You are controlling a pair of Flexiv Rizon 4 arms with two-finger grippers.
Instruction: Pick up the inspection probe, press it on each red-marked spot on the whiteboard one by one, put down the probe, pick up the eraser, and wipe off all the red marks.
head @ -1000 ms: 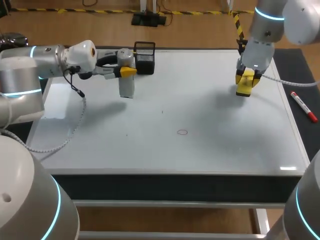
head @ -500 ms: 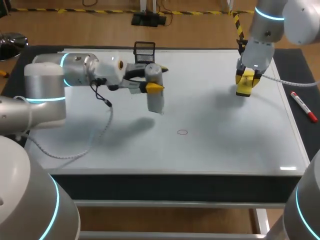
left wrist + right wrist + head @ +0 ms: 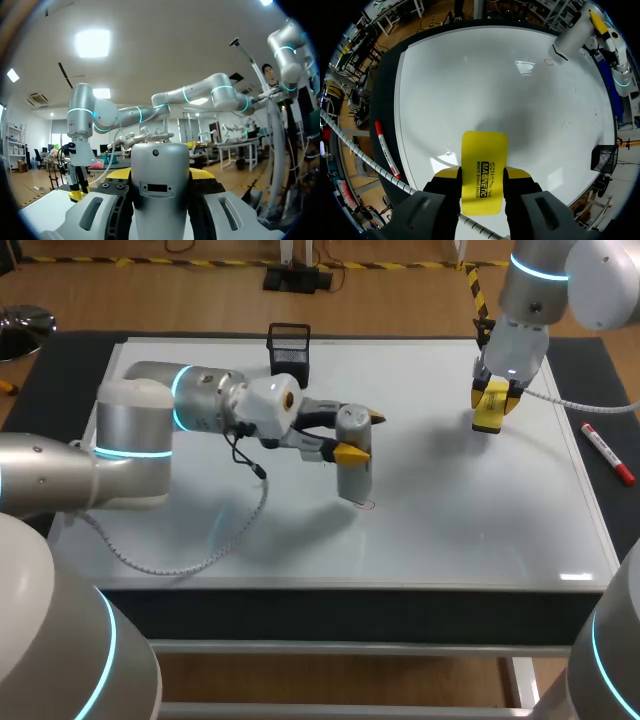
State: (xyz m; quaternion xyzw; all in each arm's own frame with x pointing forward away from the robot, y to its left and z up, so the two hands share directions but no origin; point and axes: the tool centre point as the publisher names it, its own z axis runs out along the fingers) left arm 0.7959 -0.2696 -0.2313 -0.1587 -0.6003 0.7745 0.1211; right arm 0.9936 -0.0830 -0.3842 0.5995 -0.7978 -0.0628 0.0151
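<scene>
White glossy whiteboard [image 3: 480, 530] covers the table, ringed by a dark mat. At its middle the left gripper [image 3: 360, 436] is clamped around a silver cylindrical inspection probe [image 3: 352, 468], which stands upright with its lower end at a small red circle mark [image 3: 368, 505]. Near the far right edge, well apart from the probe, the right gripper [image 3: 492, 408] grips a yellow rectangular eraser [image 3: 484, 170] just above the board. A black mesh holder [image 3: 289, 348] stands at the far edge, and a red marker pen [image 3: 607, 454] lies on the mat to the right.
</scene>
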